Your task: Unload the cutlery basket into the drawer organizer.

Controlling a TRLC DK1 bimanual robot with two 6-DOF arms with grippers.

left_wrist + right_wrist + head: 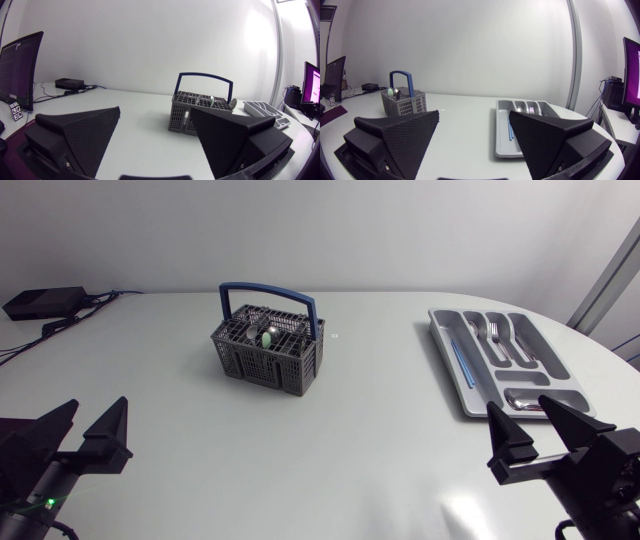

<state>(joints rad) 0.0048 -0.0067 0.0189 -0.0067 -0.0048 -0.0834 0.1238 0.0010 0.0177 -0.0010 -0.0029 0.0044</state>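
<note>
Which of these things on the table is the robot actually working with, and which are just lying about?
Belongs to the job: grey slotted plastic cutlery basket with a blue handle; pale green-tipped utensil standing in it; grey plastic drawer organizer; metal cutlery lying in its compartments.
Just lying about: small black box at the table's far corner; dark cables beside it.

1. Bright, even light is falling on the white table [380, 430].
2. A soft glare patch is shining near the right gripper [519, 404].
3. The cutlery basket [268, 352] is casting a faint shadow.
</note>
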